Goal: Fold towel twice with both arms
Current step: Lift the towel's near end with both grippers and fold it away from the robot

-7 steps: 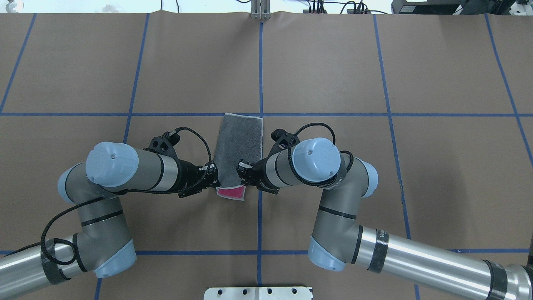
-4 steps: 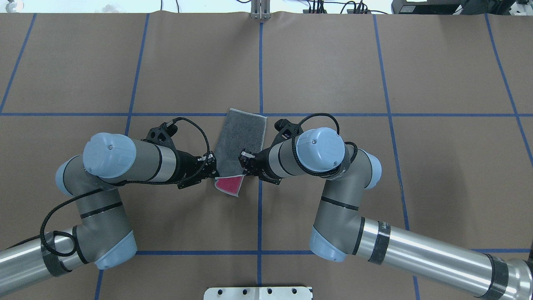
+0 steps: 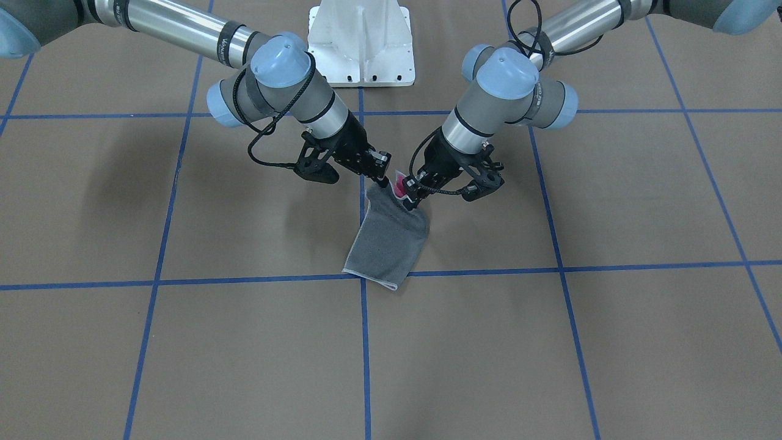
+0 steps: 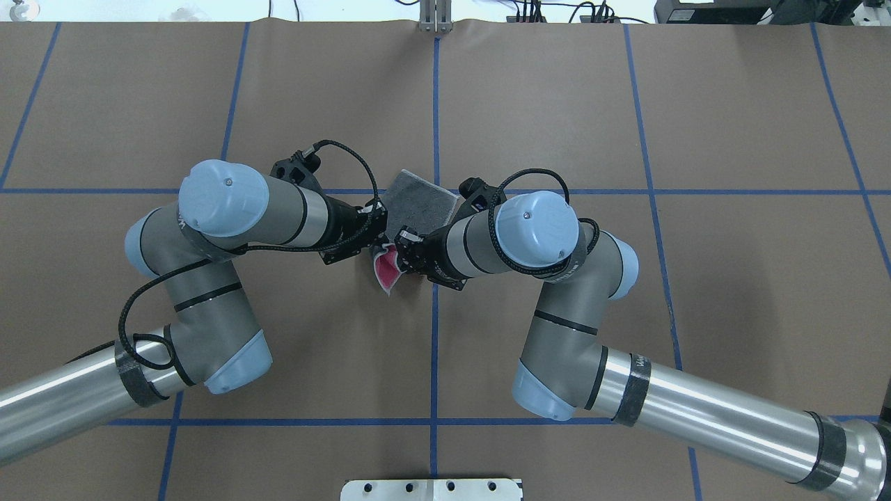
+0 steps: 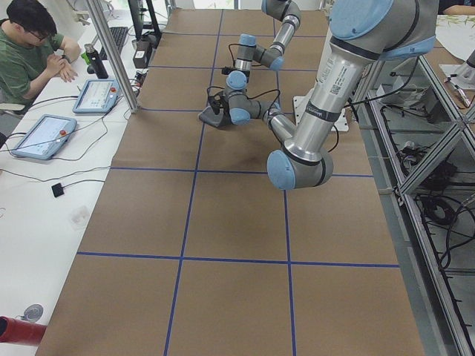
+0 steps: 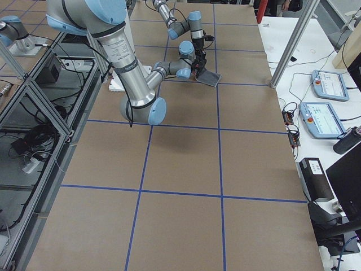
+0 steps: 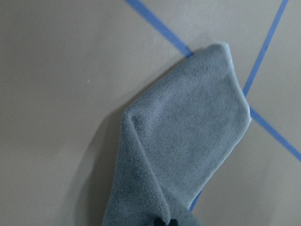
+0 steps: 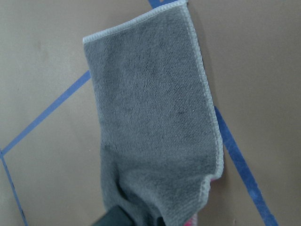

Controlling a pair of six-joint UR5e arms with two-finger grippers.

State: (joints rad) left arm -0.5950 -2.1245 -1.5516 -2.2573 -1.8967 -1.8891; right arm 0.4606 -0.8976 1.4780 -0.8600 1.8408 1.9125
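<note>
- The towel (image 3: 387, 244) is held up at one end mid-table (image 3: 611, 342), showing as a narrow grey strip, so the first fold is probably done.
- The left gripper (image 3: 410, 190) and right gripper (image 3: 383, 179) are each pinching a corner of the robot-side end, with the jaws clamped on the cloth, and are holding that end off the table.
- The far end is resting flat across the blue tape line (image 3: 244, 282), likely working as the anchor.
- The pink side (image 4: 385, 270) is peeking out under the raised edge, which is bunching up a bit between the grippers.
- Gripping both corners looks meant for carrying that edge squarely over onto the far end.
</note>
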